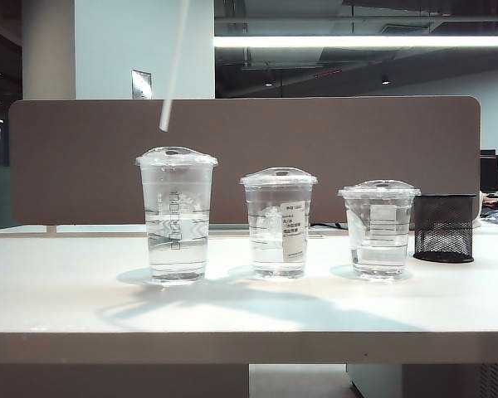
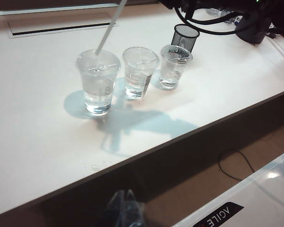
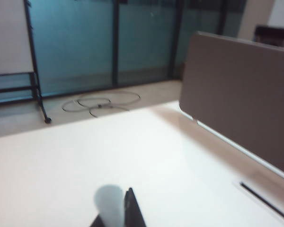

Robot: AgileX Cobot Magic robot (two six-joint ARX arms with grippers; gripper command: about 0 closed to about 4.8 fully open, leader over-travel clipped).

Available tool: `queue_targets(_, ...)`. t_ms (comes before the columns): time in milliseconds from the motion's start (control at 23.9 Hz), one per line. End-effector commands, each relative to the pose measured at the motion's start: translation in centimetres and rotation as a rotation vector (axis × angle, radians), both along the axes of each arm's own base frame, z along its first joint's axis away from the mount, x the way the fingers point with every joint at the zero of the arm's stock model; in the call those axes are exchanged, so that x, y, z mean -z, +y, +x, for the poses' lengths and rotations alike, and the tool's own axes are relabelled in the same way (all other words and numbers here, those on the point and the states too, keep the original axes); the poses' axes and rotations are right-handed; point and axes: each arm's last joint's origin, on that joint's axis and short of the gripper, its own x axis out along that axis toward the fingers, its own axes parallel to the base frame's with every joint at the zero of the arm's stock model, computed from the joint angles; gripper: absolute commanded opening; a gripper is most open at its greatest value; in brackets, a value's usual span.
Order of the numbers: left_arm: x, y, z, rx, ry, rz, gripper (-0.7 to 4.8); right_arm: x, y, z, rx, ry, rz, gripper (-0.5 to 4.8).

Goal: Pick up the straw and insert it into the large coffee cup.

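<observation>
Right claw (image 3: 120,215) clamps straw (image 1: 173,66); left claw shut and empty; white table (image 1: 249,307), brown partition (image 1: 357,149).

Straw (image 3: 109,204) in right tool (image 3: 118,213)

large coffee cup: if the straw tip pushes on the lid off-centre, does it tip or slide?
Probably stays put: the large coffee cup looks about half full of clear liquid, so it is bottom-heavy. Its thin clear walls and domed lid likely flex. The straw, hanging tilted just above the lid in the shut right gripper, looks light and straight.
</observation>
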Motion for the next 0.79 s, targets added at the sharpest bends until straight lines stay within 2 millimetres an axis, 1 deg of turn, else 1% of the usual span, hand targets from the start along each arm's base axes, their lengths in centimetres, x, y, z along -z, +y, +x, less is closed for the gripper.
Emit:
queue_targets(42,-0.1,0.0,0.0,0.003,-0.011,-0.003,-0.03,0.2,-0.1,-0.1,0.003,0.035,-0.034,-0.01)
queue_targets(376,-0.1,0.0,0.0,0.003,-0.011,-0.003,-0.03,0.5,-0.1,-0.1,-0.002,0.055,-0.049,-0.01)
queue_targets(543,-0.1,0.0,0.0,0.003,-0.011,-0.003,-0.03,0.9,-0.1,-0.2,-0.004,0.092,-0.071,-0.01)
queue_targets(794,-0.1,0.0,0.0,0.003,-0.011,-0.003,-0.03,1.3,0.4,-0.2,-0.017,0.1,-0.079,-0.01)
